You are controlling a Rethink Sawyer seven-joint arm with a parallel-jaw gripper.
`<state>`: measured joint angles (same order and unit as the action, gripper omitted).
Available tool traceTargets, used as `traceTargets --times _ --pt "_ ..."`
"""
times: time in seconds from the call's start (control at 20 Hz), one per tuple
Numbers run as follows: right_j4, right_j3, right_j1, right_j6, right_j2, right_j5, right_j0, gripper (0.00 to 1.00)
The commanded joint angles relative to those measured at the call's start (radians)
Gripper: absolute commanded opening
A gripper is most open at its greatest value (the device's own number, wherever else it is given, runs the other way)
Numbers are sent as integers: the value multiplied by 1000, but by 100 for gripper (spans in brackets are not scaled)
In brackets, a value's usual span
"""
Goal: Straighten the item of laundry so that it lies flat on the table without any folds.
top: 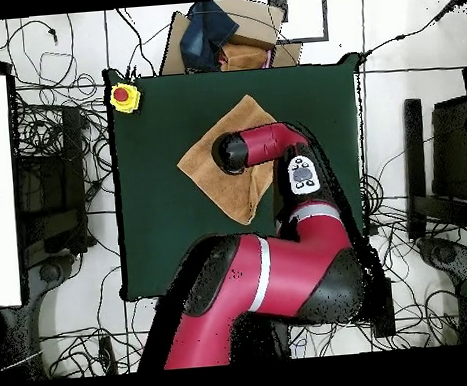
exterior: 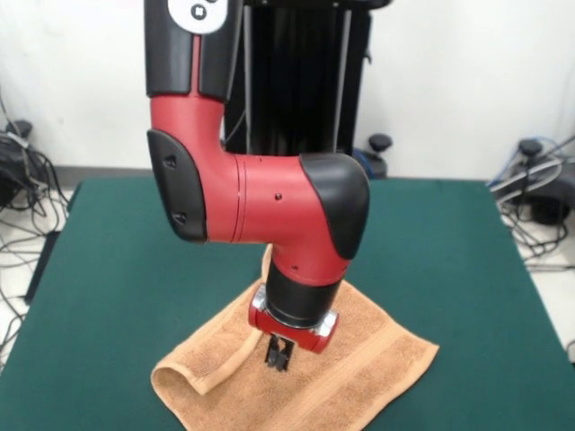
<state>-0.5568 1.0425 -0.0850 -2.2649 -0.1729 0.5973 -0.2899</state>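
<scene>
The light-brown towel (exterior: 368, 355) lies on the green table (exterior: 117, 269) near its front edge, set diagonally. Its left corner (exterior: 193, 368) is folded over into a raised loop. The rest lies fairly flat, with a woven band along the right edge. My gripper (exterior: 278, 357) points straight down at the towel's middle, just right of the folded flap, with its tip at or just above the cloth. In the overhead view the towel (top: 203, 161) is a diamond at the table's middle, and my arm's wrist (top: 230, 153) covers its centre and hides the gripper.
A yellow box with a red button (top: 124, 96) sits at one table corner. A cardboard box with dark blue cloth (top: 220, 37) stands just beyond the table edge. Cables lie on the floor around the table.
</scene>
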Motion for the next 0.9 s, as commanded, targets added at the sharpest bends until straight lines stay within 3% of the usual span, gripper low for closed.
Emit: traceTargets --times 0.05,0.4,0.9 --pt "-37 75 8 61 14 -1 3 0" --pt "-68 21 72 53 27 -46 9 0" --pt "-83 17 87 80 30 -53 0 0"
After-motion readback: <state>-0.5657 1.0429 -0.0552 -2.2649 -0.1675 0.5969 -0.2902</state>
